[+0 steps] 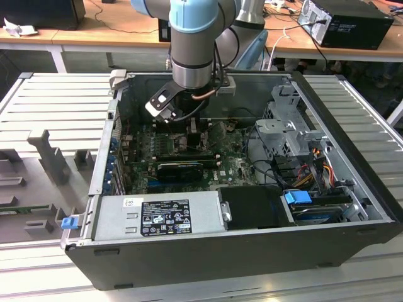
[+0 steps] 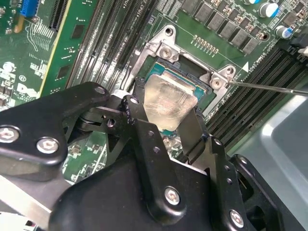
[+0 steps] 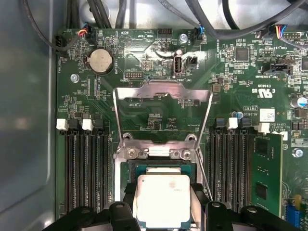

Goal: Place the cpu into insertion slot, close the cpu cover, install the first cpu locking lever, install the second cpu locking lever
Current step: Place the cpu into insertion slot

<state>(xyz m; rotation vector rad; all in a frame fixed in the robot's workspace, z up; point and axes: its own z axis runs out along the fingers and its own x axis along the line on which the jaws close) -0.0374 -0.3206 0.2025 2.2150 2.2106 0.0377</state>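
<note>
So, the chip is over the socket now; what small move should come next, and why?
Probably ease the chip straight down, keeping it level. The fingers grip its two sides, it seems to hang just above the dark socket, and the cover is swung open off the socket, so nothing appears to block the way.
</note>
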